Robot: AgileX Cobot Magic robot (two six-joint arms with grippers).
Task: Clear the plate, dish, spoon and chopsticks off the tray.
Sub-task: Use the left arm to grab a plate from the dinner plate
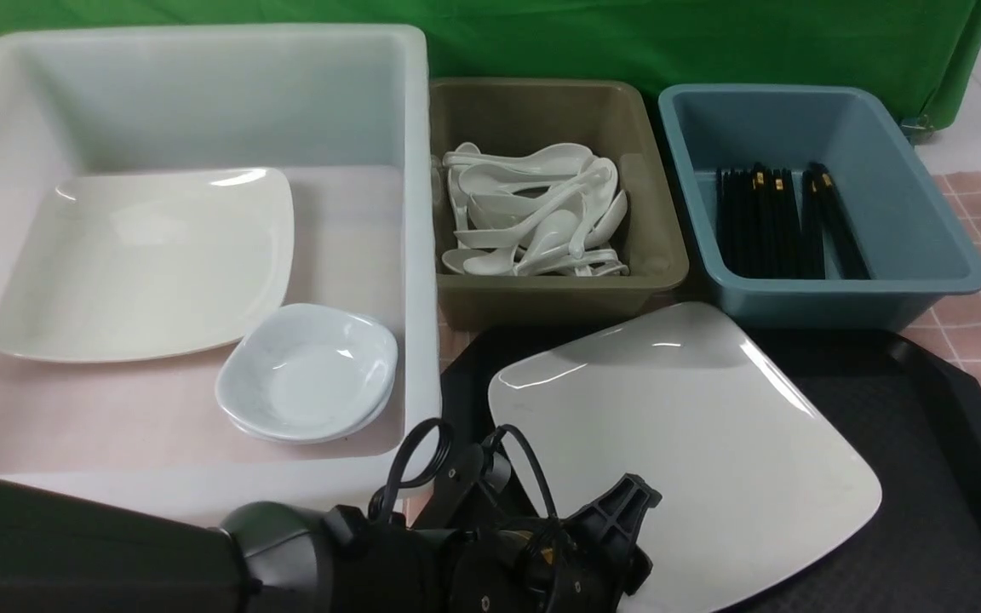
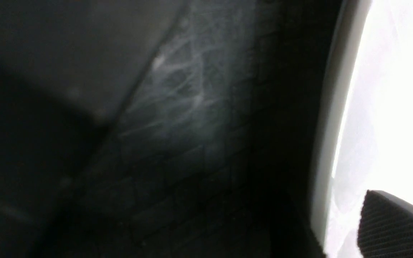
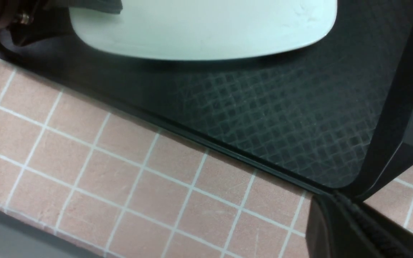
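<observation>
The large white square plate (image 1: pixel 686 434) lies on the black tray (image 1: pixel 908 409), its near-left corner under my left gripper (image 1: pixel 620 545). In the left wrist view one ribbed finger pad (image 2: pixel 393 225) rests on the plate's top (image 2: pixel 389 89) and the rim runs between the jaws, which are closing on it. The plate (image 3: pixel 199 28) and tray (image 3: pixel 264 118) also show in the right wrist view. My right gripper (image 3: pixel 339 211) is shut and empty, over the tablecloth by the tray's corner. No dish, spoon or chopsticks show on the tray.
A big white bin (image 1: pixel 418 255) holds another plate (image 1: pixel 150 264) and stacked small dishes (image 1: pixel 307 375). An olive bin (image 1: pixel 652 238) holds several spoons (image 1: pixel 533 226). A blue bin (image 1: pixel 925 230) holds several chopsticks (image 1: pixel 784 226). Pink checked cloth (image 3: pixel 102 172) covers the table.
</observation>
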